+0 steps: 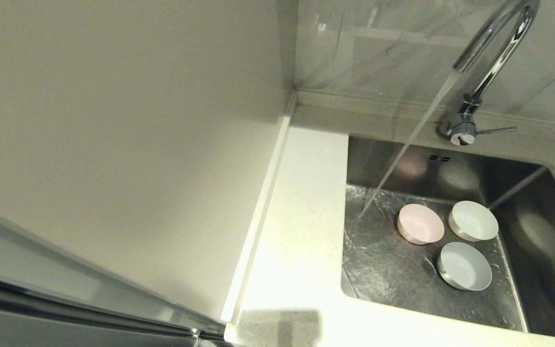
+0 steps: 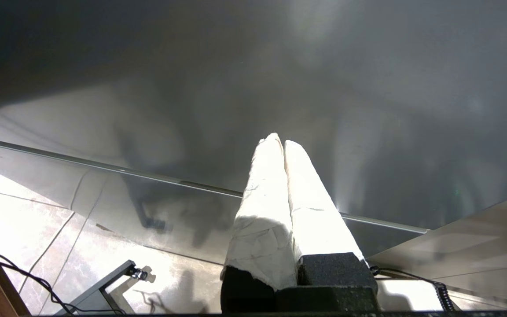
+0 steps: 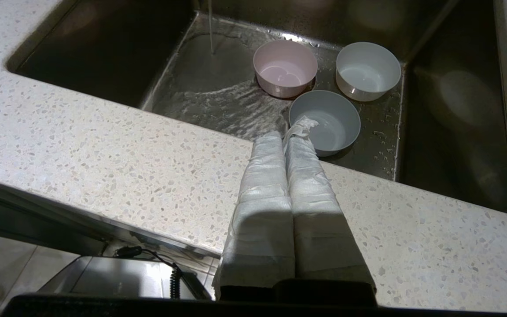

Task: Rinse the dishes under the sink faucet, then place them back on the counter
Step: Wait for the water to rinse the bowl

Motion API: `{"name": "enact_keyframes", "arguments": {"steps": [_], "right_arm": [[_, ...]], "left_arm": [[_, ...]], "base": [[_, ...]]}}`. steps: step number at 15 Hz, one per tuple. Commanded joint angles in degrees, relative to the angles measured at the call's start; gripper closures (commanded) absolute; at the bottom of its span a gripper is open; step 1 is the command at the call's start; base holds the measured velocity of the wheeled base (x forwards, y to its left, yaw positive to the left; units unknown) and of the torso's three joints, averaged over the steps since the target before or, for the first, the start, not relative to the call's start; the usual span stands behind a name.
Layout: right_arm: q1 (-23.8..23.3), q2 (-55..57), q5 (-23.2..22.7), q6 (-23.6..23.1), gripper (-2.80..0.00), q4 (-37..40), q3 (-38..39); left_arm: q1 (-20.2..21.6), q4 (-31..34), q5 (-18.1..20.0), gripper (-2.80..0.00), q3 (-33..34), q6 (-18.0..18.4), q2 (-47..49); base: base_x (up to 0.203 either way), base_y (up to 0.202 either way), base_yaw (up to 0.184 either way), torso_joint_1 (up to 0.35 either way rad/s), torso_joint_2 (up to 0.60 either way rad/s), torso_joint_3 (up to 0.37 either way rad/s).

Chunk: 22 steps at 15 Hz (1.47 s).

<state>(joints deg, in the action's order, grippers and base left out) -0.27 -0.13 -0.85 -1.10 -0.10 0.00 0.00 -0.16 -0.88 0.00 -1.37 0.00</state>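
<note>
With water from the faucet (image 1: 494, 43) running and three bowls in the sink (image 1: 523, 212), the right hand (image 3: 286, 136), closed and empty over the table (image 3: 104, 145), should open before gripping the nearest bowl's (image 3: 324, 119) rim.

Brushed steel sink (image 1: 523, 270), glossy chrome faucet (image 1: 494, 53), speckled matt counter (image 1: 301, 231)

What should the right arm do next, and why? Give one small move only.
Probably open the right gripper and lower it to the nearest bluish bowl. Water from the faucet strikes the sink floor beside the pink bowl, so no bowl sits under the stream. The right gripper is shut above the counter, holding nothing; the left gripper is parked off the counter.
</note>
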Motion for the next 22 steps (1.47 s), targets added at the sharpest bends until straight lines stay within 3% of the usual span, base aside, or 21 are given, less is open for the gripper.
{"name": "enact_keyframes", "arguments": {"steps": [1, 22], "right_arm": [[0.0, 0.1, 0.0, 0.0, 0.0, 0.0, 0.0], [0.0, 0.1, 0.0, 0.0, 0.0, 0.0, 0.0]], "left_arm": [[0.0, 0.0, 0.0, 0.0, 0.0, 0.0, -0.2], [0.0, 0.0, 0.0, 0.0, 0.0, 0.0, -0.2]], "base": [[0.0, 0.0, 0.0, 0.0, 0.0, 0.0], [0.0, 0.0, 0.0, 0.0, 0.0, 0.0]]}}
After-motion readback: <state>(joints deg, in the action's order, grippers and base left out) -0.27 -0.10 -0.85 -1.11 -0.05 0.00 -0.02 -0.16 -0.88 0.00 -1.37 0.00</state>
